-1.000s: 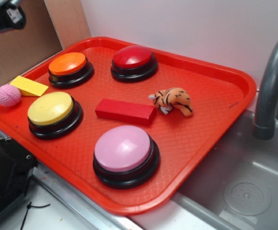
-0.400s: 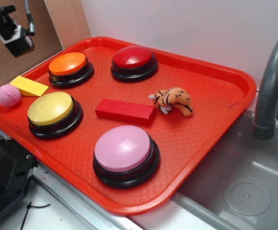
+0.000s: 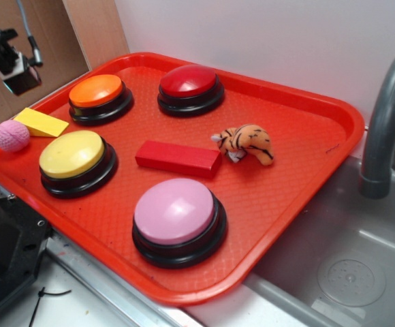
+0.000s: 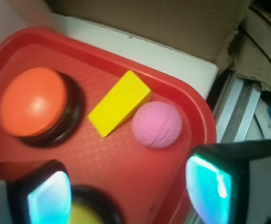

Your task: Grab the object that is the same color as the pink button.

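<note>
Small pink ball [image 3: 11, 135] sitting at the far-left corner of the red tray [image 3: 299, 180], touching the yellow wedge block [image 3: 41, 122] just to its right. Big pink button [image 3: 177, 219] way over at the near edge, well apart from it. Gripper [image 4: 126, 186] up above that left corner, jaws spread wide, nothing between them. From the wrist view: pink ball ahead of the fingertips [image 4: 49, 196], orange button [image 4: 35, 105] off to the left.
</note>
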### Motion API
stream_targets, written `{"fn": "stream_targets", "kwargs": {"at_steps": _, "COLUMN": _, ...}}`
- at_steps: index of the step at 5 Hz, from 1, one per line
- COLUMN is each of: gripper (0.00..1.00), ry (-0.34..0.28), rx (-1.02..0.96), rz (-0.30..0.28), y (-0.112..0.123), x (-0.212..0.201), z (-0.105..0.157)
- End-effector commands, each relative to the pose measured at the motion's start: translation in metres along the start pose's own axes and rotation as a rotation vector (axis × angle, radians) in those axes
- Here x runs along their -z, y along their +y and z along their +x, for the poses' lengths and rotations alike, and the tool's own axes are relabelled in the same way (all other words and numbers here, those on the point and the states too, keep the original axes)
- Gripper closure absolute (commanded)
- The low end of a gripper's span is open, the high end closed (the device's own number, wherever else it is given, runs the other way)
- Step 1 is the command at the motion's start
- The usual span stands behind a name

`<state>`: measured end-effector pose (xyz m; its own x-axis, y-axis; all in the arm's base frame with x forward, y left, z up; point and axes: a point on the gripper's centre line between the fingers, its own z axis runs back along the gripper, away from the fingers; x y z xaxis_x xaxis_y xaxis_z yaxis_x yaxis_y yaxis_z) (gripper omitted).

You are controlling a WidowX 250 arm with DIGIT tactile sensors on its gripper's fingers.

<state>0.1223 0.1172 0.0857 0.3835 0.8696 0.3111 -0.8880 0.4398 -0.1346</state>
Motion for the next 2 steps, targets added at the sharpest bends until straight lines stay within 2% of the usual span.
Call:
{"fn": "stream_targets", "kwargs": {"at_steps": 1, "gripper": 0.0, "ry": -0.048, "rx": -0.034, "rz": 0.065, "y": 0.012, "x": 0.025, "z": 0.012}}
{"fn": "stream_targets", "kwargs": {"at_steps": 2, "gripper": 0.0, "ry": -0.042, "rx": -0.027, "rz": 0.087, "y": 0.011, "x": 0.04, "z": 0.015}}
